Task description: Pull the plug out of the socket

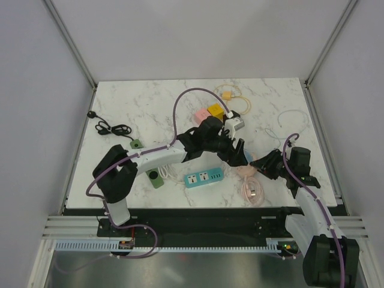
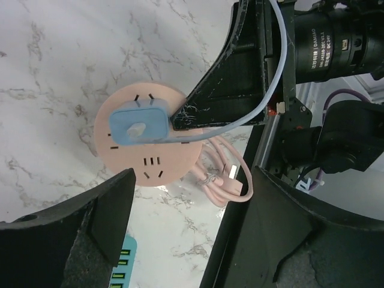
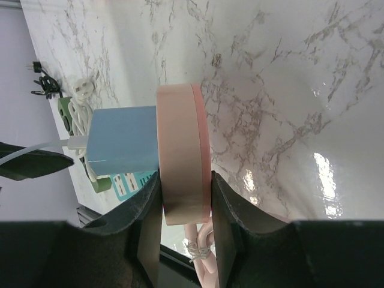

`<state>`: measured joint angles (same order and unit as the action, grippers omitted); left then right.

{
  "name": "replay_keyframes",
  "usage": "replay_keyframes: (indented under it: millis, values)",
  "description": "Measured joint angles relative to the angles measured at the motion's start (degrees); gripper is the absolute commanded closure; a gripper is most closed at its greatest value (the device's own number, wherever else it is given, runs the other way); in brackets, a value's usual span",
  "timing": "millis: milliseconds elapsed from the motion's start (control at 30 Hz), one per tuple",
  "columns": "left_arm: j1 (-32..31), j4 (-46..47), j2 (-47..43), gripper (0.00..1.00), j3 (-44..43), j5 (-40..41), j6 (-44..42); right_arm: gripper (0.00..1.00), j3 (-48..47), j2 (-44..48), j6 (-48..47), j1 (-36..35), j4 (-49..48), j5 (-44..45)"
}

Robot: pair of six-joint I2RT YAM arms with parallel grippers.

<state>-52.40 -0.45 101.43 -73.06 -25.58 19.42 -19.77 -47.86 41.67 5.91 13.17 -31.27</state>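
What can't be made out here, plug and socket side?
- Top external: blue plug and pink round socket mostly hidden under the left end effector.
- Both wrist views: plug prongs hidden inside the socket.
- Right wrist: socket's lower rim covered by the right end effector.
- Left wrist: plug's pale cable cut off at the top edge.

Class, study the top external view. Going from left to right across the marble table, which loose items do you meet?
black cable → green power strip → teal power strip → pink coiled cable
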Motion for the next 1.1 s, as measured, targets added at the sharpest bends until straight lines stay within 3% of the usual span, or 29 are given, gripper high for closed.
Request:
replay_keyframes:
  millis: [67,167,567,667,867,1000,1100]
  values:
    - [-0.9,1.4,1.4,0.16,-0.2,0.2,-0.4,1.00,0.0,0.1,0.3,0.0,0.1,-0.4]
    - [-1.6,1.6,4.3,0.28,-1.1,1.1,-0.6,1.00,0.0,0.5,0.7,0.1,0.3,-0.8]
    - [-1.4,2.3,9.7,0.24,-4.8,3.0,-0.6,1.00,0.0,2.2,1.6,0.2,0.4,-2.0]
    - [-1.4,2.8,10.4,0.33,-6.4,3.1,-0.6,1.00,0.0,2.3,1.8,0.2,0.3,-2.2]
    - [-1.3,5.0,10.6,0.34,-6.5,4.0,-0.4,1.00,0.0,2.4,2.5,0.3,0.1,-2.8]
    - [-1.2,5.9,11.1,0.44,-6.5,4.4,-0.3,1.00,0.0,2.8,2.8,0.4,0.2,-2.8]
    - [-1.0,6.6,11.6,0.43,-6.5,4.2,-0.2,1.00,0.2,2.8,3.0,0.4,0.3,-2.8]
